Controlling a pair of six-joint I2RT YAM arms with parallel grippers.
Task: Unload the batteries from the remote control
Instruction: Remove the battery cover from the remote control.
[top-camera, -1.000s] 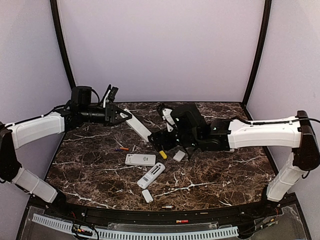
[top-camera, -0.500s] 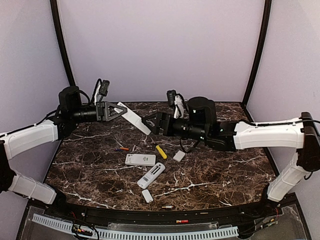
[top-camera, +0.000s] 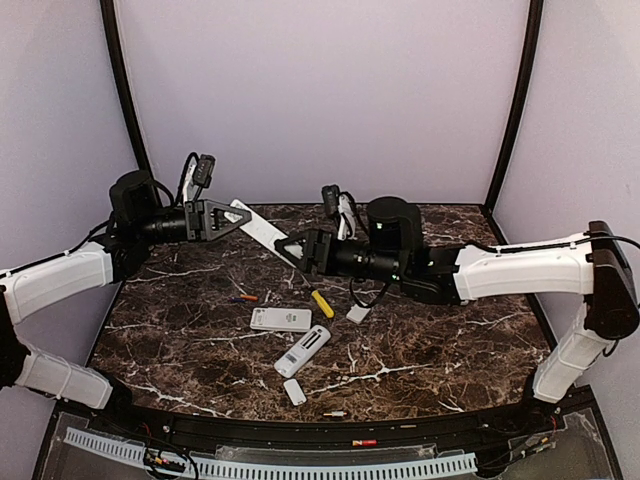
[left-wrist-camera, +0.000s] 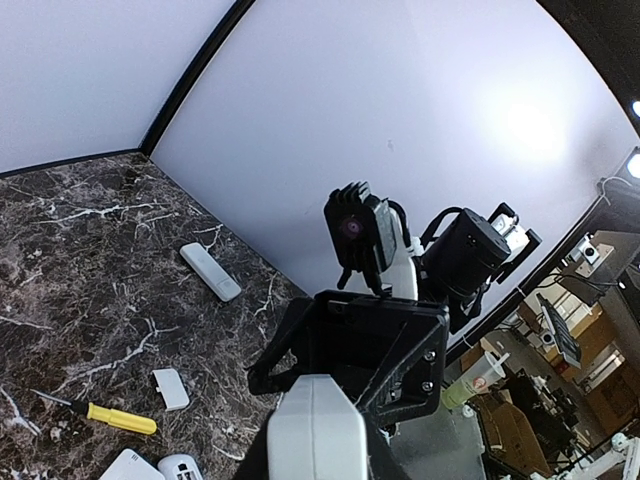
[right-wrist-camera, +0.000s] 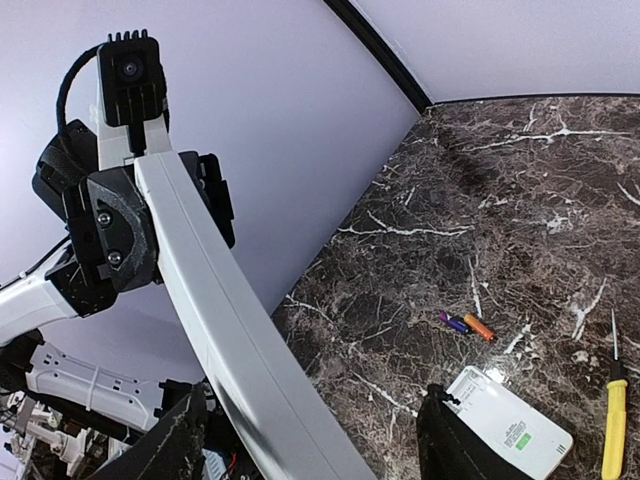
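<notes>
- The table (top-camera: 450, 330) was dark brown-black marble, crossed by thin white veins.
- The held remote (top-camera: 262, 230) was plain white.
- The left gripper (top-camera: 238, 214) and right gripper (top-camera: 285, 245) were matt black.
- The left arm (top-camera: 60, 275) and right arm (top-camera: 520, 270) had white shells with black joints.
- The batteries (right-wrist-camera: 465, 325), toward the table's left edge, were one orange and one purple-blue.
- The screwdriver (top-camera: 322, 304) had a yellow handle and a thin dark shaft.
- The two loose remotes (top-camera: 281, 319) (top-camera: 303, 351) were white; one carried a pale label with a green mark.
- The small covers (top-camera: 358, 314) (top-camera: 294, 391) were white.
- The walls (top-camera: 320, 100) were pale lilac and the corner posts (top-camera: 125, 90) black.
</notes>
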